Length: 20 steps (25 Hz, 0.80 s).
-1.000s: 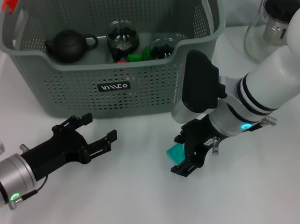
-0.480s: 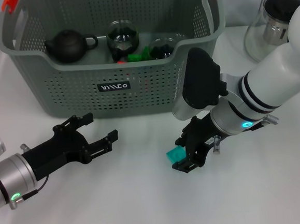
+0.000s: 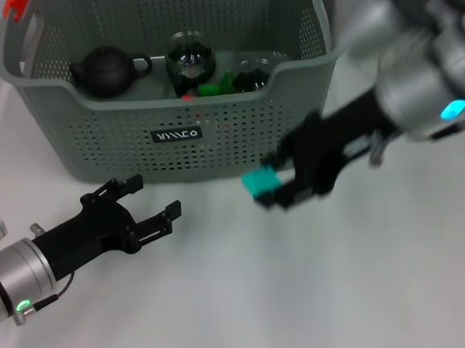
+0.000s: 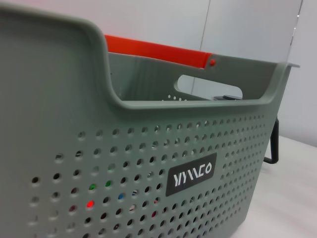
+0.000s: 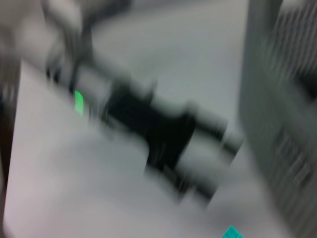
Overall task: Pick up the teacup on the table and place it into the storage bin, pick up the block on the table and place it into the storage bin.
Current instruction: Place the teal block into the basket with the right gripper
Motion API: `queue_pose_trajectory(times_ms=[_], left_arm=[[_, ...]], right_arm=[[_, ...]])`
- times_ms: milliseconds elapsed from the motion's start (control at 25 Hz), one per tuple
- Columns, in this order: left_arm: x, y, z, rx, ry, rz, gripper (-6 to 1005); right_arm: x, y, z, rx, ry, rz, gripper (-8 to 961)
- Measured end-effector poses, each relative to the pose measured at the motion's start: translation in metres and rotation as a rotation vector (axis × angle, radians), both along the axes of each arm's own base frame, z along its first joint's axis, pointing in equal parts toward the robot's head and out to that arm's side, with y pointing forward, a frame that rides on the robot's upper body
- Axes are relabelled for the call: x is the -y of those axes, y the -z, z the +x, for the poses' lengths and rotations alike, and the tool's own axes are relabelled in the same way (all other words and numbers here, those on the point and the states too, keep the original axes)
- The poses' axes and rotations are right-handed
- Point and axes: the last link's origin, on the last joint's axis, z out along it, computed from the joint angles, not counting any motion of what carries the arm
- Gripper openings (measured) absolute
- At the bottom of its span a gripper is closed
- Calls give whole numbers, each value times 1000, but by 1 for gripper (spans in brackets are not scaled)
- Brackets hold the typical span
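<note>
A teal block [image 3: 259,181] hangs well above the table in front of the storage bin [image 3: 93,145], and my right gripper [image 3: 280,188] is shut on it. A corner of the block [image 5: 231,232] shows in the blurred right wrist view, with the bin wall [image 5: 282,99] beside it. Two glass teacups [image 3: 189,58] [image 3: 250,74] sit inside the bin. My left gripper [image 3: 154,198] rests open and empty low over the table, in front of the bin's left half. The left wrist view is filled by the bin's perforated wall [image 4: 124,163] and its label [image 4: 192,174].
A black teapot [image 3: 107,69] and small green pieces [image 3: 213,87] lie in the bin. Orange handle clips [image 3: 15,6] mark its top corners. A glass pitcher [image 3: 444,1] stands at the back right, mostly hidden behind my right arm.
My right gripper has lifted the teal block off the table and swung up and back toward the bin, moving fast. The left arm has stayed still.
</note>
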Motion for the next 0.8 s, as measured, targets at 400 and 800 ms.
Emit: queue_pose_trajectory(times_ms=[400,800], left_arm=[[-3,0,3,-1,10,-2,856],[-1,0,1,1,3,0,858]], right_arm=[[-48,-45,-60,-239,67,312,618],[-97,26,-55,-115,156,367,661]])
